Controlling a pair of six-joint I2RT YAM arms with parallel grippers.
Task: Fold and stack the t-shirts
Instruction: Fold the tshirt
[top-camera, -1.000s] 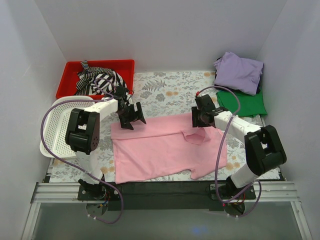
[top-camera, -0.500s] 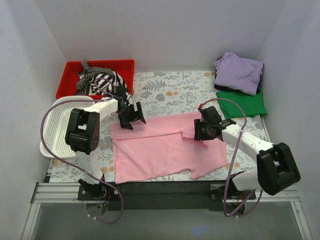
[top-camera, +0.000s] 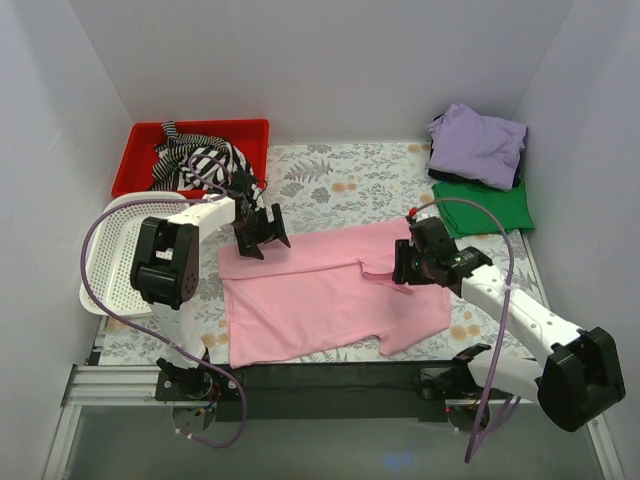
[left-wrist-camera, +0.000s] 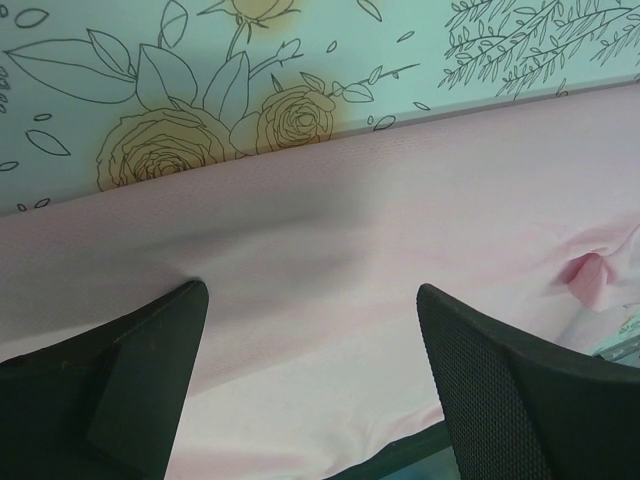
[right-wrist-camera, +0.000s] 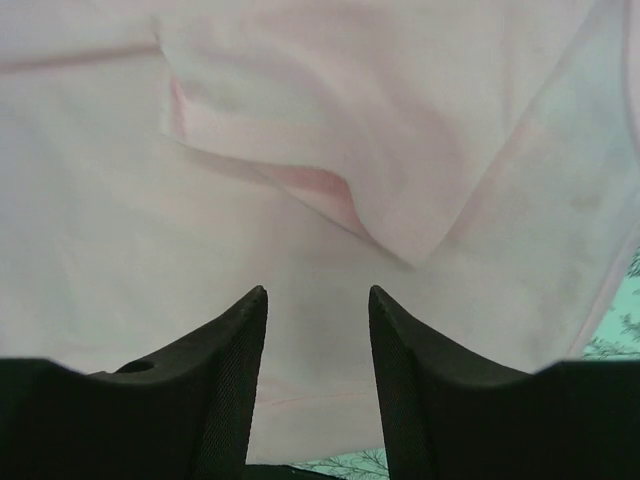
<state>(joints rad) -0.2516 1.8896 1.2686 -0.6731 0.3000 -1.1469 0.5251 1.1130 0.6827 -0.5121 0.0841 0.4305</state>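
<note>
1. Left end effector (left-wrist-camera: 310, 300): fingers set wide apart with nothing between them, positioned at the far-left edge of the light pink t-shirt (top-camera: 320, 295).
2. Right end effector (right-wrist-camera: 317, 300): fingers apart with a narrow gap and nothing gripped, positioned above a folded-over flap on the shirt's right side.
3. The pink t-shirt lies spread on the floral bench (top-camera: 340, 180).
4. The lavender t-shirt (top-camera: 478, 143) partly overlies the green t-shirt (top-camera: 490, 207) at the far-right corner.

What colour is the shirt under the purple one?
The shirt is black, seen best from the top camera.
</note>
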